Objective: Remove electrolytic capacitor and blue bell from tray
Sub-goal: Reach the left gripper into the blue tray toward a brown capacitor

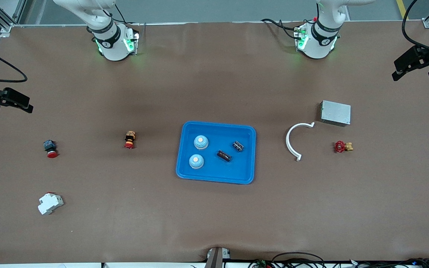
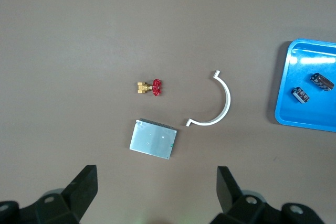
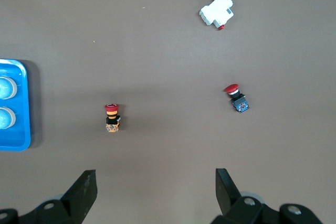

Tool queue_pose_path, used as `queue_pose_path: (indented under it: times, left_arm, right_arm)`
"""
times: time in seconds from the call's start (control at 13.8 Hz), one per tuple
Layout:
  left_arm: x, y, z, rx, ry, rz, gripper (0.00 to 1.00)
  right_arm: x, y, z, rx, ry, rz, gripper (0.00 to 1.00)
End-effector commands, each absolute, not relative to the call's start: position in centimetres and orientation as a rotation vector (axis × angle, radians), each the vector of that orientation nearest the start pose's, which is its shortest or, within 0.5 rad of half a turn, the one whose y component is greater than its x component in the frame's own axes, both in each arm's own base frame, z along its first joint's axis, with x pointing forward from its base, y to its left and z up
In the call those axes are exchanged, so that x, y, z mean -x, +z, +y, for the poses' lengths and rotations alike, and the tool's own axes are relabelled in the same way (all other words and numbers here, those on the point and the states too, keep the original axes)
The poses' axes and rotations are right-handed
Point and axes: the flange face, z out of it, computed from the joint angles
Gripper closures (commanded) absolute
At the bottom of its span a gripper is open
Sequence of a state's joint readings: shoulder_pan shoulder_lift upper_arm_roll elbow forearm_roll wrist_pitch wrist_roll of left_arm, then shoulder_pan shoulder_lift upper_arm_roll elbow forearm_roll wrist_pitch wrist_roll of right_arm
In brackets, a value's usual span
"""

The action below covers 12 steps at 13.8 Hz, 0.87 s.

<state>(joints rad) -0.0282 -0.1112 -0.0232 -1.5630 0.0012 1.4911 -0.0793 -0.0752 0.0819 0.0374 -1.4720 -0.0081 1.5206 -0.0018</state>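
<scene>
Two white arm bases [image 1: 112, 41] [image 1: 317, 39] stand at the upper edge of the frame, each with a black band, green lights and black cables. The grippers [image 1: 8, 99] [image 1: 417, 65] are black.

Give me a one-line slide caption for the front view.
Start: two blue bells and two capacitors lie in the blue tray; both arms wait at the table ends.

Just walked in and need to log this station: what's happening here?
Nothing is being handled yet. The blue tray sits mid-table holding two blue bells and two dark capacitors, all untouched. The left gripper hangs open and empty above the table edge at its own end, and the right gripper does the same at its end. Both arms wait.
</scene>
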Motion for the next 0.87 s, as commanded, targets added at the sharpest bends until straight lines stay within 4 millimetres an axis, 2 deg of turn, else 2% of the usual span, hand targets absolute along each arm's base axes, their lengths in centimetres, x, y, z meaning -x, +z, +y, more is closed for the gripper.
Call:
queue_pose_path:
  times: [0.0, 0.29, 0.36, 0.58, 0.8]
  left_arm:
    - [-50.9, 68.7, -2.9, 3.136, -0.073, -0.015, 0.0]
    - [-51.4, 68.0, -3.1, 3.135, -0.054, -0.028, 0.0]
    - [-52.2, 66.7, -3.3, 3.134, -0.013, -0.027, 0.0]
    - [-54.2, 63.3, -6.9, 3.141, 0.058, 0.01, 0.0]
    - [-55.9, 59.7, -11.1, 3.133, 0.108, -0.115, 0.0]
  right_arm:
    - [-57.4, 62.4, -2.3, 3.147, 0.046, 0.061, 0.0]
    - [-57.5, 62.3, -2.4, 3.147, 0.048, 0.064, 0.0]
    - [-57.4, 62.4, -2.5, 3.147, 0.048, 0.064, 0.0]
    - [-57.4, 62.3, -2.4, 3.149, 0.051, 0.061, 0.0]
    - [-57.4, 62.4, -2.8, 3.139, 0.046, 0.075, 0.0]
